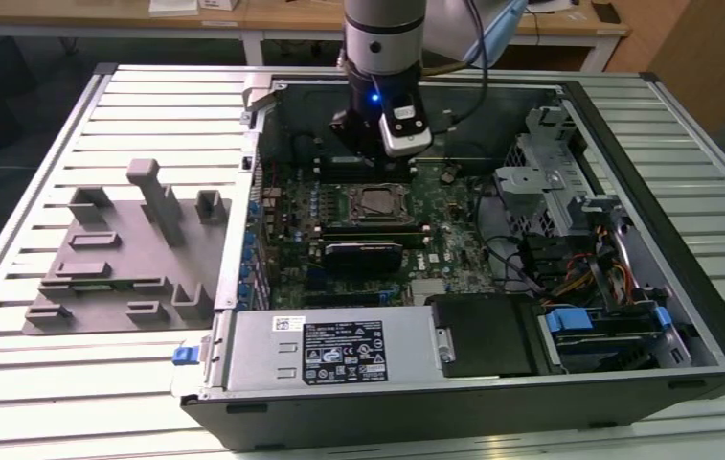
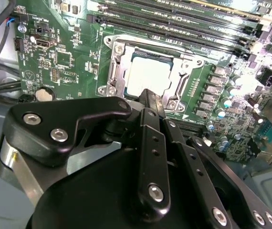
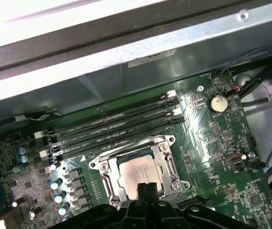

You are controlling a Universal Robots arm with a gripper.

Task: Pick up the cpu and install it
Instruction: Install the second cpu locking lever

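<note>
The cpu (image 3: 139,172), a flat square chip with a shiny silver-grey top and thin darker rim, lies seated in the metal socket frame (image 3: 106,168) on the green motherboard (image 3: 212,138) inside the open computer case (image 1: 668,316) on the slatted table (image 1: 30,134). The gripper (image 3: 147,188) hovers just above it, its black fingers (image 2: 150,102) pressed together and holding nothing. The power supply's black label (image 1: 343,353) carries print too small to read.
</note>
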